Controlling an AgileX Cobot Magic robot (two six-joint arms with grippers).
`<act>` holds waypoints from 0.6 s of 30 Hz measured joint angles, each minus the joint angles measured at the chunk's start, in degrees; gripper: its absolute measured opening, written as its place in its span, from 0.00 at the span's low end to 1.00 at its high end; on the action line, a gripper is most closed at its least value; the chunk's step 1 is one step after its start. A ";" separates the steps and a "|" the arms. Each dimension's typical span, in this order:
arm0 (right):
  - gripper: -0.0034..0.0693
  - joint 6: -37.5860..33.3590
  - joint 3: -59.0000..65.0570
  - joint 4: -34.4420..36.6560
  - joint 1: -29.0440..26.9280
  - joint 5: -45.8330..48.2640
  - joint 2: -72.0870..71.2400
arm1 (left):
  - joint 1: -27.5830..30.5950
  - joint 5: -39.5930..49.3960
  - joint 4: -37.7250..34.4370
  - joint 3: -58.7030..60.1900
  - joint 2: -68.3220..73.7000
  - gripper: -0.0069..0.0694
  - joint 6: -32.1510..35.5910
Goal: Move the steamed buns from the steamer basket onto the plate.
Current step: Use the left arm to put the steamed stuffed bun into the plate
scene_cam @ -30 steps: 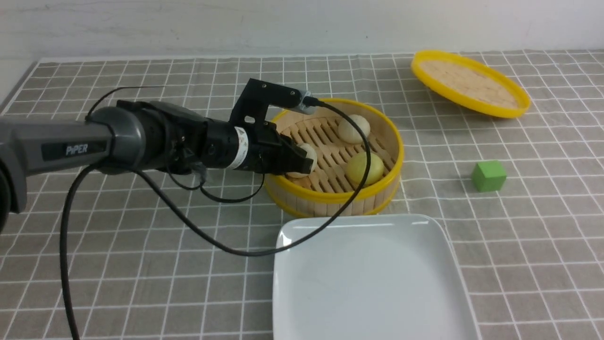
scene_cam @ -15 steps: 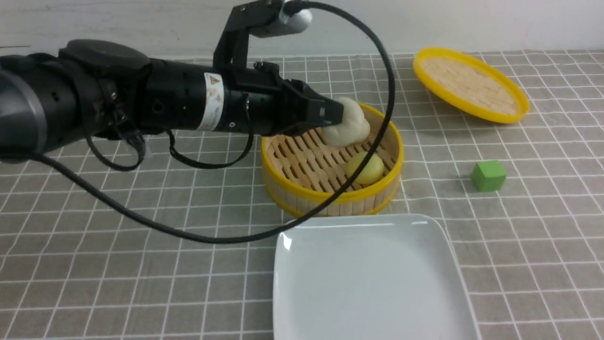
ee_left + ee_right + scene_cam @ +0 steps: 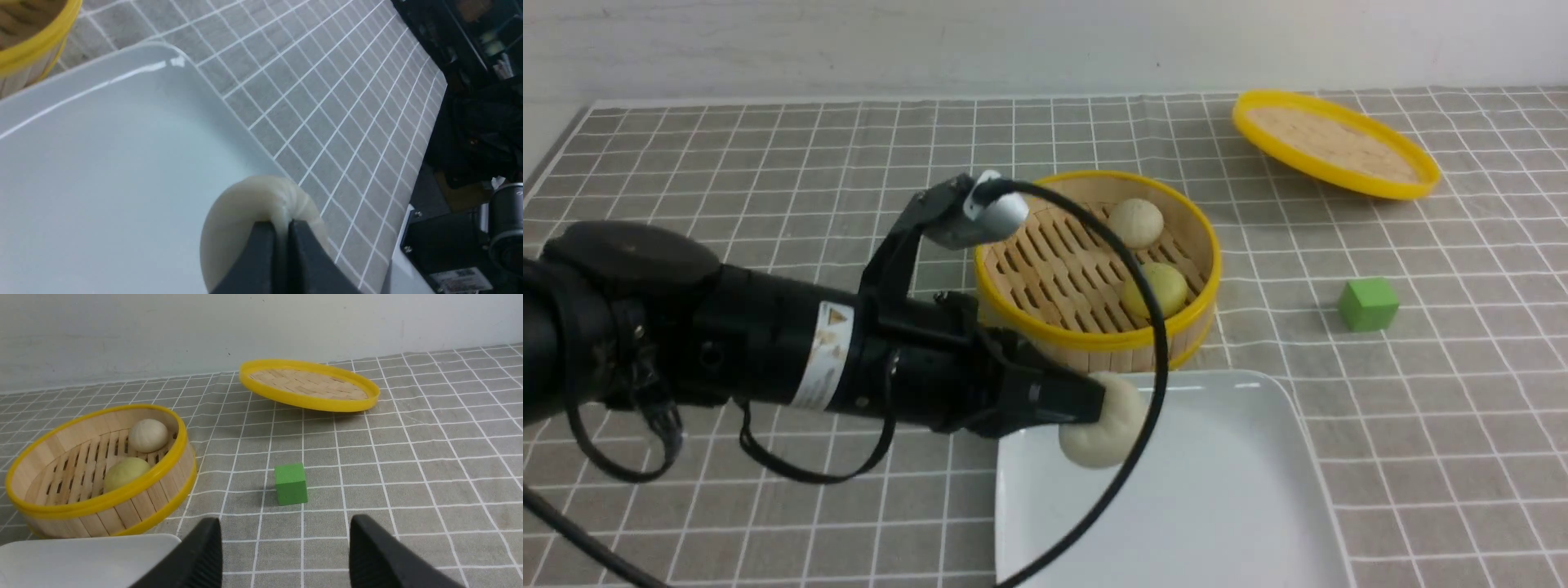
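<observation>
Left end effector point(image 3: 1090, 400) clenched on a cream bun point(image 3: 1104, 433), pinching its top fold. That bun hangs over the left part of the white plate point(image 3: 1241, 490); contact with the plate unclear. Just behind the plate sits the basket point(image 3: 1094, 349), with a white bun point(image 3: 1137, 222) at its back and a yellow bun point(image 3: 1156, 287) nearer the front. Right end effector point(image 3: 286, 524) released, nothing between its jaws, facing a green cube point(image 3: 1368, 304) on the bench point(image 3: 768, 523). Round lid point(image 3: 1335, 145) far right.

Bright, even light falls from above; soft shadows sit under the lid point(image 3: 1335, 155) and green cube point(image 3: 1369, 304); glare streaks the rim of the plate point(image 3: 102, 134).
</observation>
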 joint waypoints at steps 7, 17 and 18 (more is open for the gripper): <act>0.63 0.00 0.00 0.00 0.00 0.00 0.00 | 0.00 4.11 -0.22 4.96 1.52 0.12 5.59; 0.62 0.00 0.00 0.00 0.00 -0.05 0.00 | 0.00 5.84 -0.46 5.37 8.89 0.13 10.49; 0.62 0.00 0.00 0.00 0.00 -0.05 0.00 | 0.00 5.57 -0.46 5.37 9.38 0.13 10.91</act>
